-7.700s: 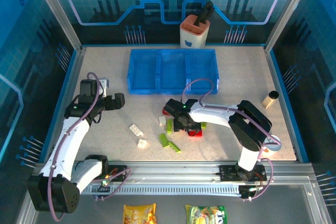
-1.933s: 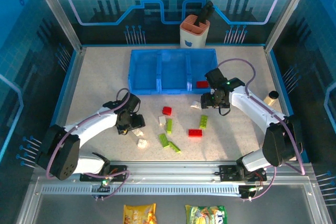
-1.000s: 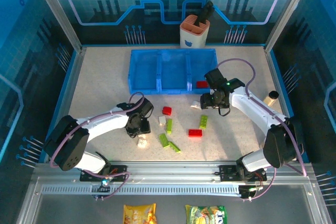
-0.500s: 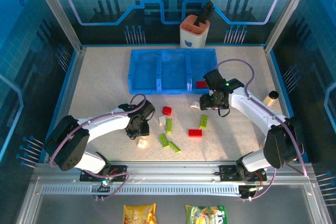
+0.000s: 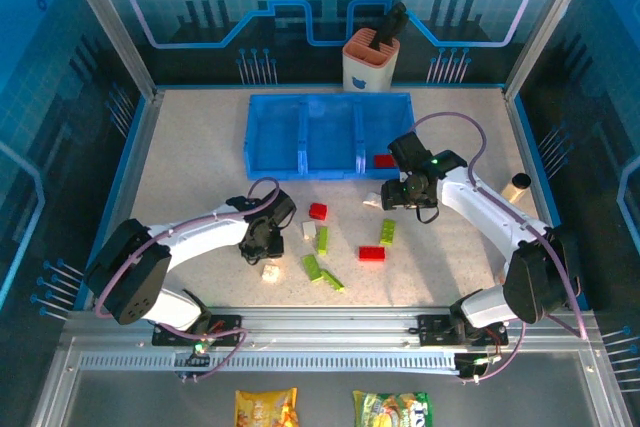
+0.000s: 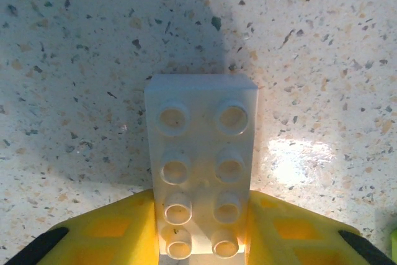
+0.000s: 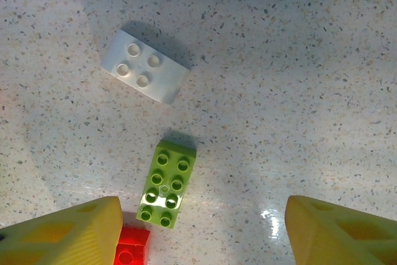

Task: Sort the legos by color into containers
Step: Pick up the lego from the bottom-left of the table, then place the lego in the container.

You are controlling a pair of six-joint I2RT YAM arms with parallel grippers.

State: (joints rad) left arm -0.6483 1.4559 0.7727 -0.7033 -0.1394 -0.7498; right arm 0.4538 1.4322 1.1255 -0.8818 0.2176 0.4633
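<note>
Top view: we logged a wide translucent blue plastic tray (image 5: 330, 97) toward the table's far edge, with three compartments. One small red plastic brick (image 5: 385, 160) lay in the right one. Loose red, lime green and white bricks were scattered mid-table, between the tray and the near edge. The left gripper (image 5: 262, 245) was down at the table on the scatter's left side. The right gripper (image 5: 403, 192) hung just off the tray's near right corner.

Left wrist view: the left gripper (image 6: 201, 234) had its yellow fingers (image 6: 111, 231) clamped on the long sides of a white two-by-four plastic brick (image 6: 201, 153), studs up, at its near end. We couldn't tell whether the brick was off the speckled table (image 6: 74, 60). We judged it light, rigid and smooth-walled. Pinching across the short width suits it, but an end-only hold may let it pivot.

Right wrist view: the right gripper (image 7: 203, 215) had its fingers spread wide with nothing between them. Below it lay a white two-by-two brick (image 7: 146, 74), a lime green two-by-four brick (image 7: 166, 182) and a red brick corner (image 7: 131, 247).
</note>
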